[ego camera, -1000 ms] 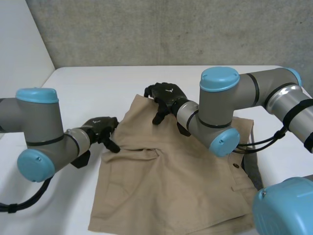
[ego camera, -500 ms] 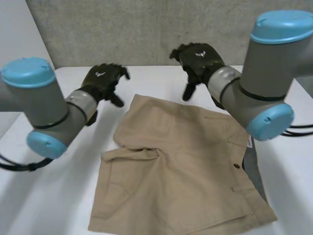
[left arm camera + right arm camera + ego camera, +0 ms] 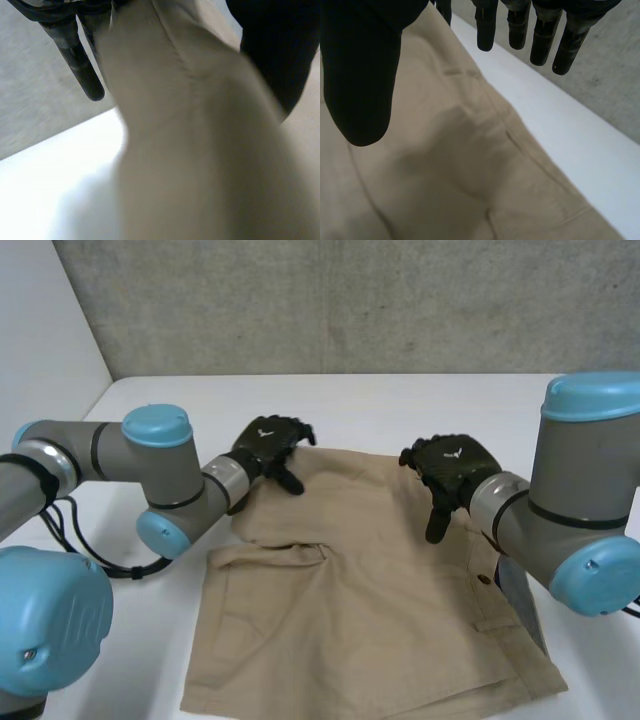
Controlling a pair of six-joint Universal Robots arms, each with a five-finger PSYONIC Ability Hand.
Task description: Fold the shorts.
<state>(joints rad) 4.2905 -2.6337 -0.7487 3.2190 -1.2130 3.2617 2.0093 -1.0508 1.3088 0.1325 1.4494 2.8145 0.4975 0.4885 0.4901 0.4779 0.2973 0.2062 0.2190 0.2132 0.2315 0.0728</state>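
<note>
Tan shorts [image 3: 370, 610] lie spread on a white table [image 3: 200, 405], filling the centre and lower half of the head view, with the waistband toward the upper part of the frame and a small button [image 3: 483, 580] showing at the right. The robot's left hand [image 3: 268, 443] sits at the shorts' upper left corner, left of centre in the frame. Seen from its wrist, a ridge of the cloth rises toward the palm, with the fingers [image 3: 84, 67] against one side and the thumb [image 3: 280, 50] against the other, so the hand is pinching the fabric. The right hand [image 3: 455, 465] hangs over the upper right part of the shorts, right of centre in the frame. Its wrist camera shows the fingertips [image 3: 485, 35] dangling loose and spread, and its thumb [image 3: 360, 80] standing apart from them, with nothing in its grasp. Under that palm are the waistband and a belt loop [image 3: 460, 73], with bare table just beyond the fingertips. A strip of dark grey cloth [image 3: 512, 590] peeks out from under the shorts' right edge. A grey wall [image 3: 350, 300] runs across the top of the frame.
</note>
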